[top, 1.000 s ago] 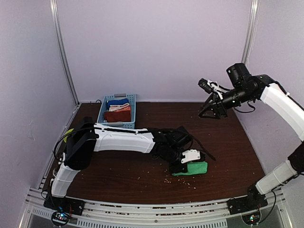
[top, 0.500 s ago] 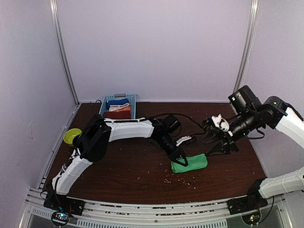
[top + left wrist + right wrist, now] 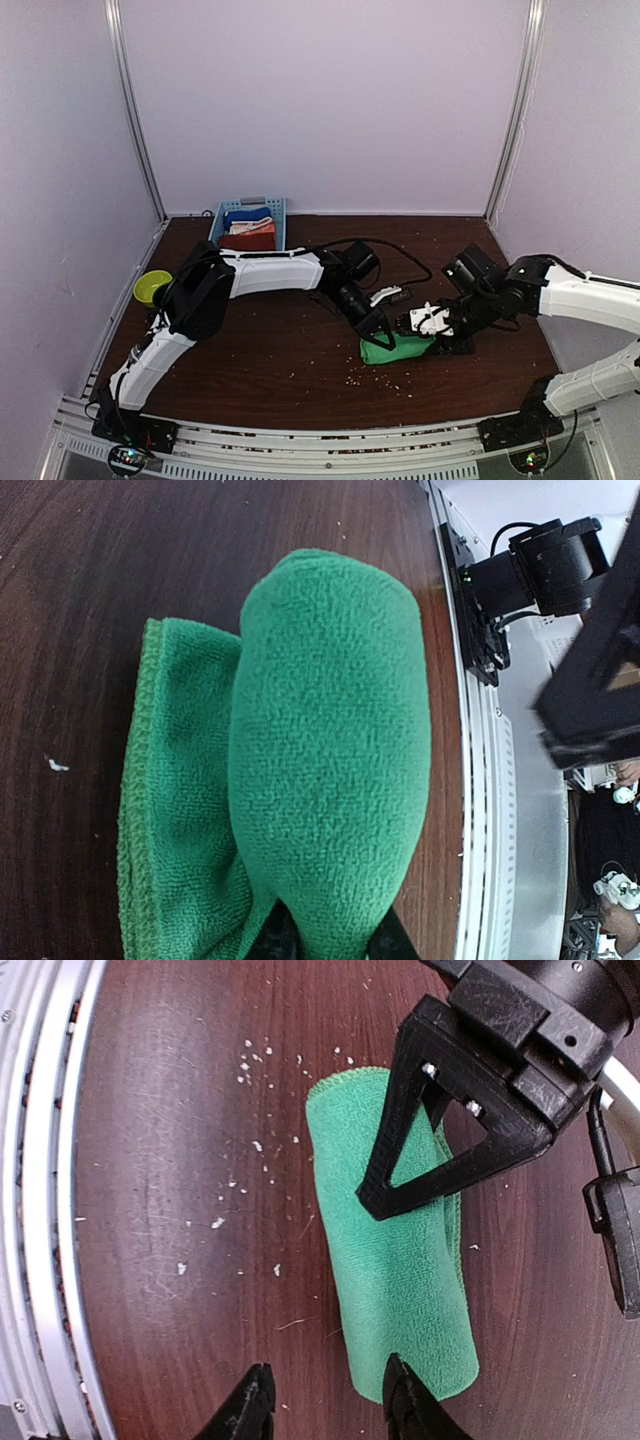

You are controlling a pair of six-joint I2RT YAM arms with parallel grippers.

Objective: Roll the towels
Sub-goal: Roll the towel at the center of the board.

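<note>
One crumby table (image 3: 250, 350): left end effector (image 3: 378, 335) pinches green towel (image 3: 395, 351), right end effector (image 3: 322, 1410) parted.

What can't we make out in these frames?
1. Whether the rust towel is rolled: top view, too small, packed among other cloths in the basket.
2. How deep the left hand grips the green towel: left wrist view, cut off by the bottom edge.
3. Whether the right hand touches that towel: right wrist view, fingertips cut off by the bottom edge.
</note>
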